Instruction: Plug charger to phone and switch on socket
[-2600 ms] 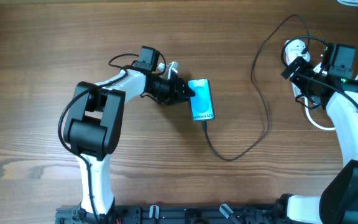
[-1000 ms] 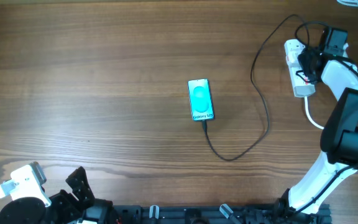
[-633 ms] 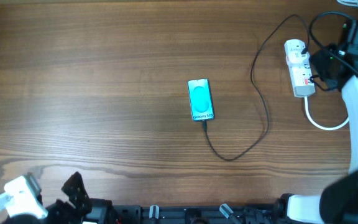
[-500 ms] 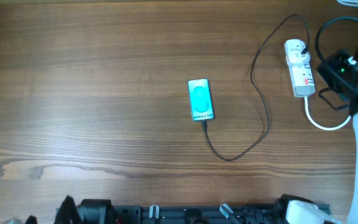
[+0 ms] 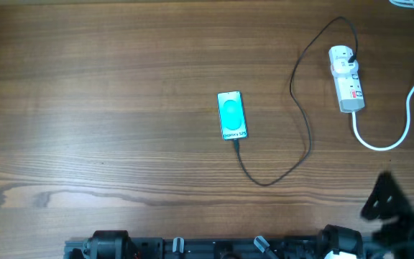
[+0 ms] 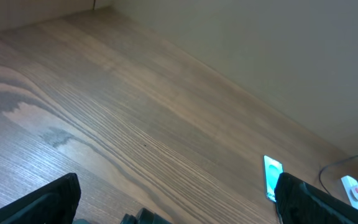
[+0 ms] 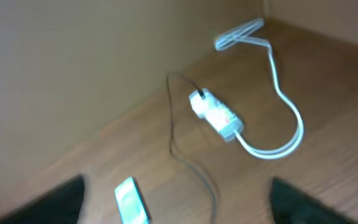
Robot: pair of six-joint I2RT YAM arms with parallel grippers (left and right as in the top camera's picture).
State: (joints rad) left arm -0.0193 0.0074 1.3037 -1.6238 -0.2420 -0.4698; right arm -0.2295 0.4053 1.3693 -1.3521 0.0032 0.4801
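The phone [image 5: 232, 115] lies flat mid-table with its teal screen up; it also shows in the wrist views as the phone [image 6: 272, 179] and, blurred, the phone [image 7: 131, 202]. The charger [image 5: 308, 137], a thin black cable, meets the phone's near short edge, loops right and runs up to the socket [image 5: 346, 79], a white strip at the far right. My left gripper [image 6: 179, 208] is open and empty, far from the phone. My right gripper [image 7: 179, 205] is open and empty, well back from the socket [image 7: 216, 115]. In the overhead view only part of the right arm [image 5: 388, 200] shows, at the lower right corner.
A thick white cable [image 5: 408, 101] curls from the socket's near end toward the back right corner. The robot's base bar [image 5: 214, 248] runs along the table's near edge.
The right arm has drawn back from the socket to the near right corner, and its jaws have shut and opened again. The left arm has slid out of the overhead view.
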